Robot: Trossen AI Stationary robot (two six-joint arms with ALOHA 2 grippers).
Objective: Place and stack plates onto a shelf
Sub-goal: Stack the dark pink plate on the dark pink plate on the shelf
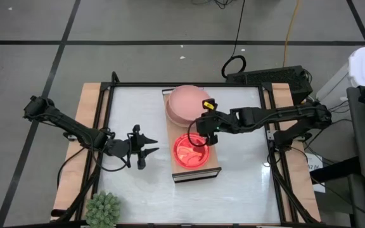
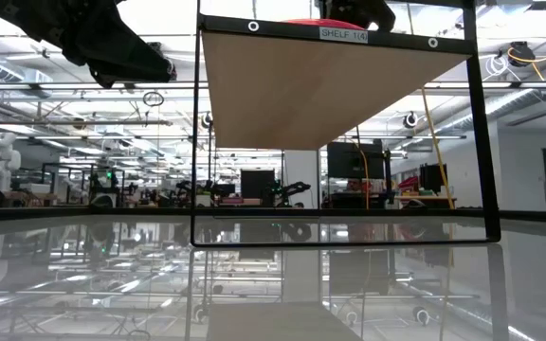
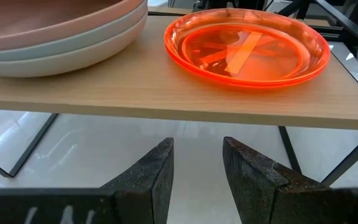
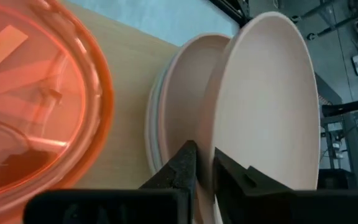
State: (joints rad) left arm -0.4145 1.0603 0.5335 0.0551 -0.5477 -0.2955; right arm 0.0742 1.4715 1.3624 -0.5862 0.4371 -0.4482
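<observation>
Pinching the rim of a pink plate with the right gripper, tilted over the plate stack on the shelf. Flat onto that stack next, probably. Left gripper apart, empty, well left.

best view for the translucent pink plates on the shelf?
Left wrist view: the translucent pink plates sit whole and unobstructed on the shelf. The high view shows them from above, partly under the right gripper. Right wrist view cuts them off. Low view shows only a sliver.
</observation>
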